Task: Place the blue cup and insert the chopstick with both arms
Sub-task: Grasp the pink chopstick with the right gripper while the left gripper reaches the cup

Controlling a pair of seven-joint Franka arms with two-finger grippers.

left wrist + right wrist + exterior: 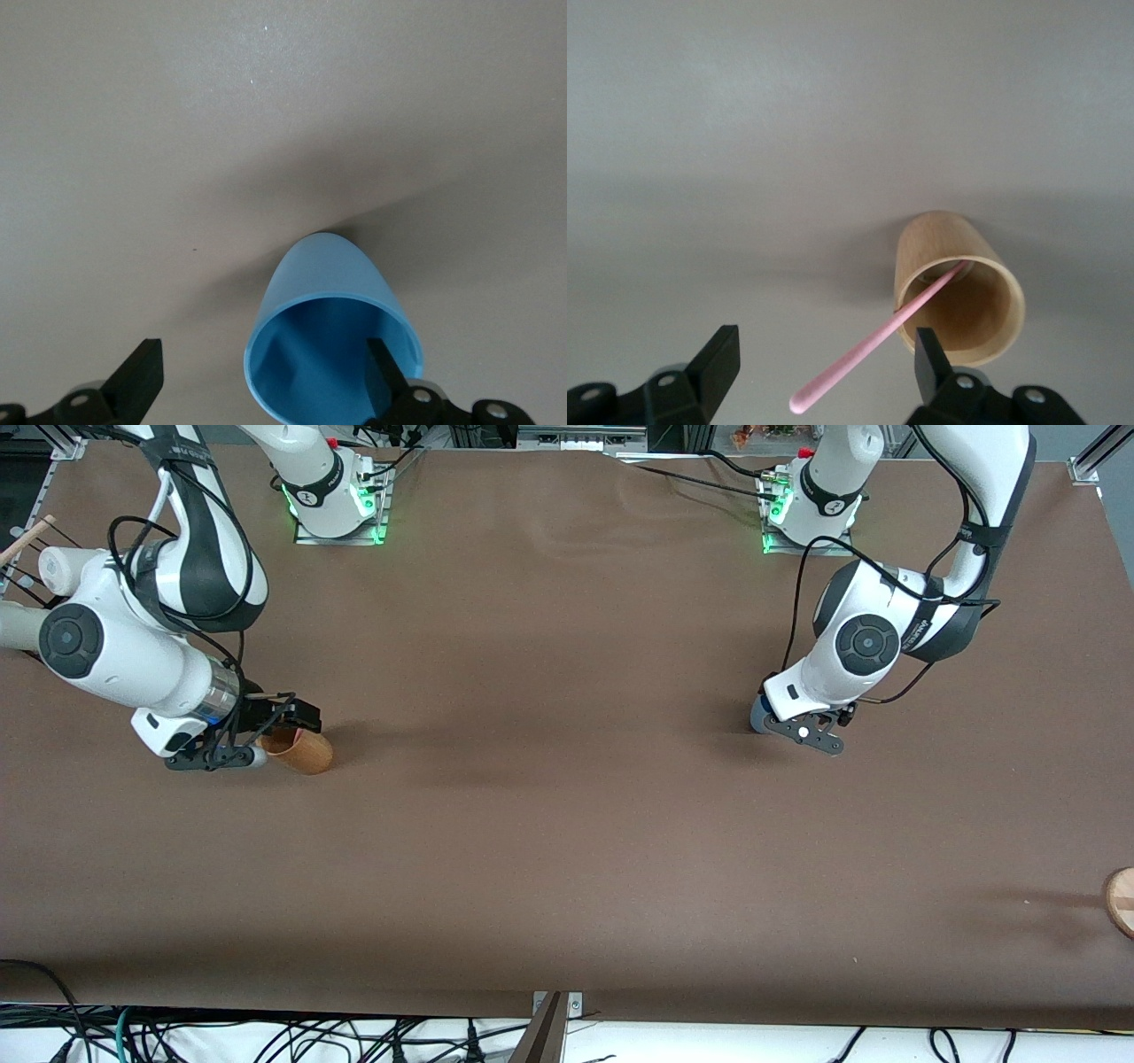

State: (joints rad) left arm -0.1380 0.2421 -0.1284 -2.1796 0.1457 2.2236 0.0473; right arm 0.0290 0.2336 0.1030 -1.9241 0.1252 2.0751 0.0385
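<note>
The blue cup [330,297] stands upright on the brown table toward the left arm's end; in the front view only a sliver of the blue cup [758,716] shows beside the hand. My left gripper [263,374] is open and low, with one finger [383,370] inside the cup's mouth and the other outside. In the front view the left gripper [781,723] is mostly hidden by its own wrist. A tan cup [961,288] holds the pink chopstick [873,350], which leans out of it. My right gripper [826,365] is open with the chopstick's free end between its fingers, untouched. In the front view the right gripper [285,722] hangs over the tan cup [304,752].
A round wooden disc [1121,900] lies at the table's edge toward the left arm's end, nearer the front camera. A wooden stick and white fittings [27,536] stand off the table at the right arm's end. Bare brown table lies between the two cups.
</note>
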